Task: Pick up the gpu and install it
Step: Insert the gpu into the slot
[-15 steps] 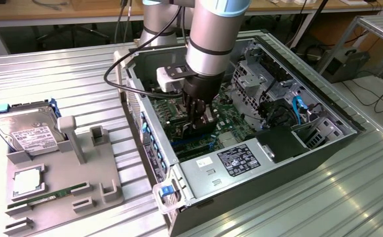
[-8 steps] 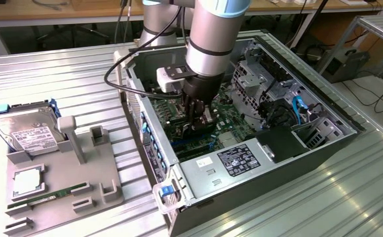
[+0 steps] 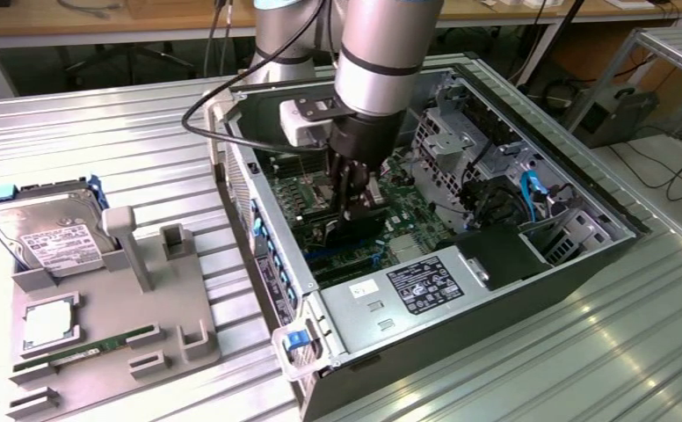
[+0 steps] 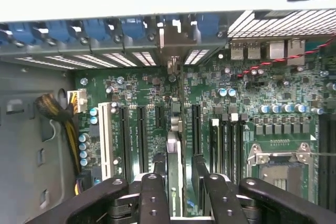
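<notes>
Open computer case (image 3: 435, 264), tool (image 3: 353, 211) gripping gpu (image 4: 175, 166), motherboard (image 4: 236, 114)

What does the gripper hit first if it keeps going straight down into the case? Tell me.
The gripper holds the gpu edge-on, so the card would probably meet the motherboard first, at an expansion slot; the remaining gap is unclear.
</notes>
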